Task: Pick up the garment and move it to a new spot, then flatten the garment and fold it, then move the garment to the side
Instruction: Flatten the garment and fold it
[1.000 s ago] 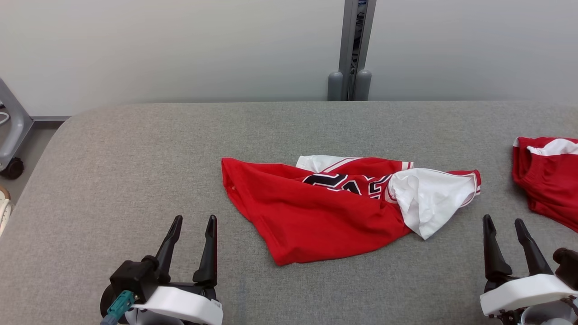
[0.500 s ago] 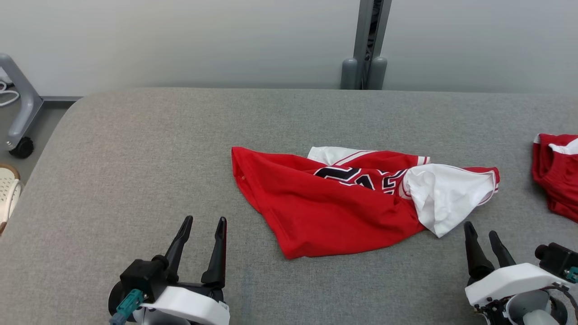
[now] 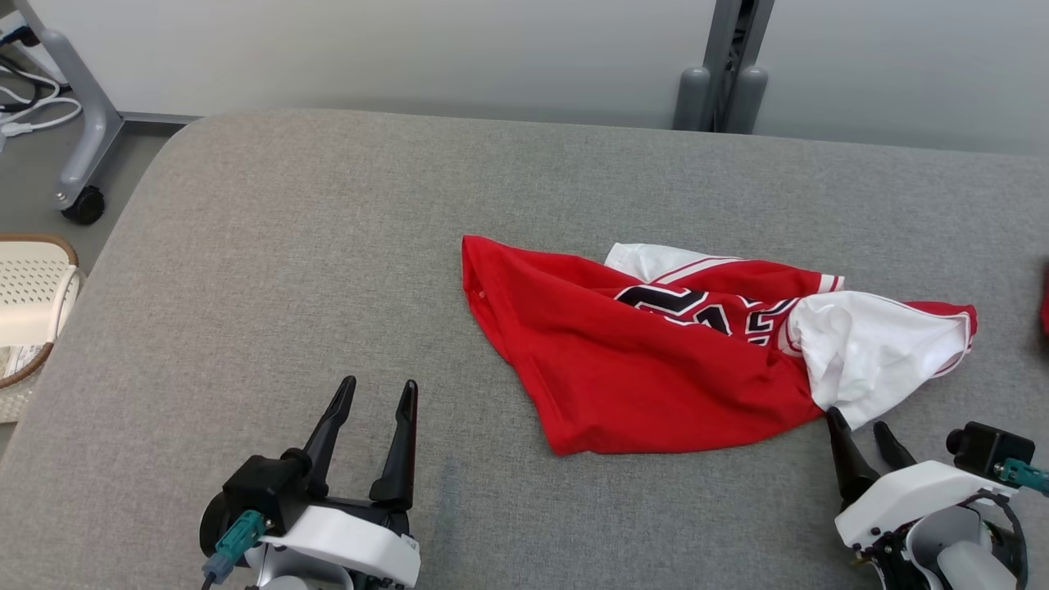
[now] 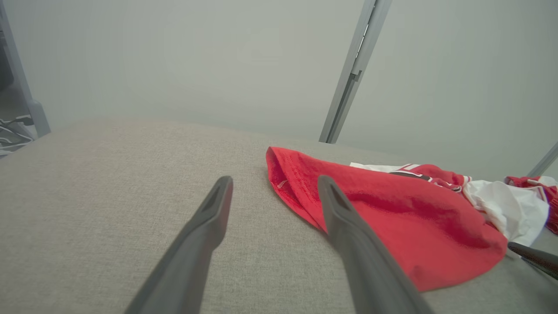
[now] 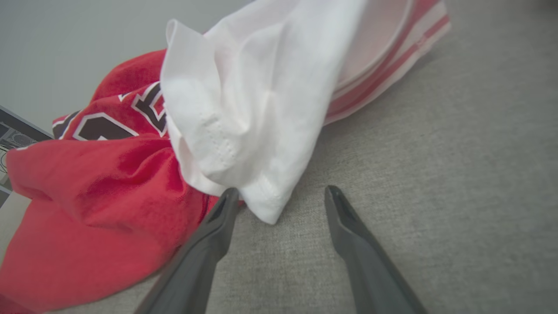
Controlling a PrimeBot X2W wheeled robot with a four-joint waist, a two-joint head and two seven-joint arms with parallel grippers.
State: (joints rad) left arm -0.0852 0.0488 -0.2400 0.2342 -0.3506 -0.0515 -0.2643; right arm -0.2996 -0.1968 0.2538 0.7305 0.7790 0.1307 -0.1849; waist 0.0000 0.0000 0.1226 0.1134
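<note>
A crumpled red and white jersey with black lettering, the garment [image 3: 656, 360], lies on the grey table [image 3: 287, 246] right of centre. My left gripper [image 3: 379, 385] stands open over bare table, to the left of the garment's red hem and apart from it. In the left wrist view this gripper [image 4: 275, 179] points past the red cloth [image 4: 392, 218]. My right gripper [image 3: 857, 419] is open at the white corner. In the right wrist view its left fingertip [image 5: 230, 194] is right at the white fold [image 5: 253, 109], and nothing is gripped.
A second red garment [image 3: 1045, 299] peeks in at the table's right edge. A white basket [image 3: 29, 295] sits on the floor beyond the left edge, near a wheeled grey stand [image 3: 82, 123]. A grey post [image 3: 729, 82] rises behind the table.
The camera has swung, shifting the whole scene right and up. My right gripper has moved left, up to the garment's white corner. Both grippers have stayed open.
</note>
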